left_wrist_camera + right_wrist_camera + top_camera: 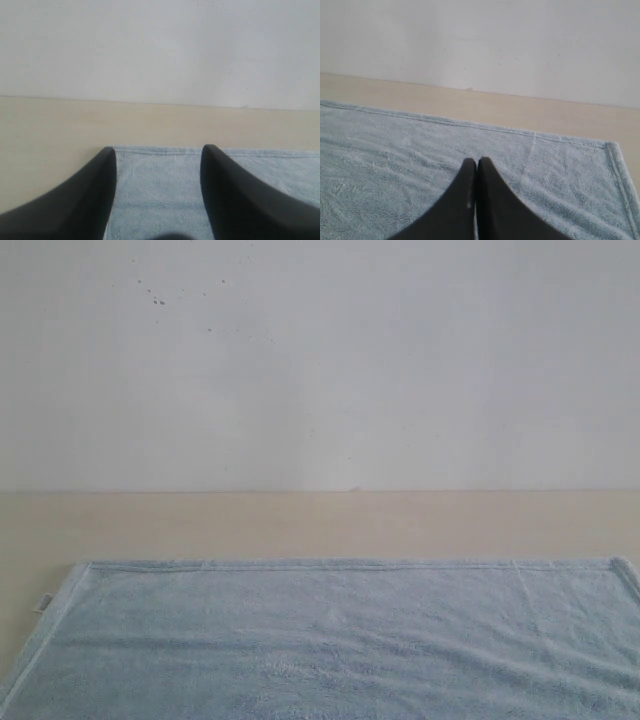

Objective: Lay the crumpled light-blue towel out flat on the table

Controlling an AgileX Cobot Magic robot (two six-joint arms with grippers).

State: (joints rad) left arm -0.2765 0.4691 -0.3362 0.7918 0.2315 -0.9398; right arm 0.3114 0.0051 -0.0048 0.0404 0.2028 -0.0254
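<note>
Exterior view: the towel (330, 640) lies spread across the lower part of the frame on the desk (300, 525). Its far hem runs straight from left to right. The left hem slants toward the lower left corner and carries a small whitish tag (43, 603). The right far corner sits at the right edge of the frame. The near part of the towel is cut off by the bottom edge. Faint ripples show at lower right; otherwise the cloth lies flat. A bare strip of desk separates the far hem from the white wall (320, 360). No arm appears in this view.

Left wrist view: the left fingers (90, 195) stand wide apart with nothing between them, above the towel's far left corner. They are not touching the cloth.

Right wrist view: the right fingers (465, 200) are pressed together tip to tip, no cloth visibly pinched, over the towel near its far right corner.
</note>
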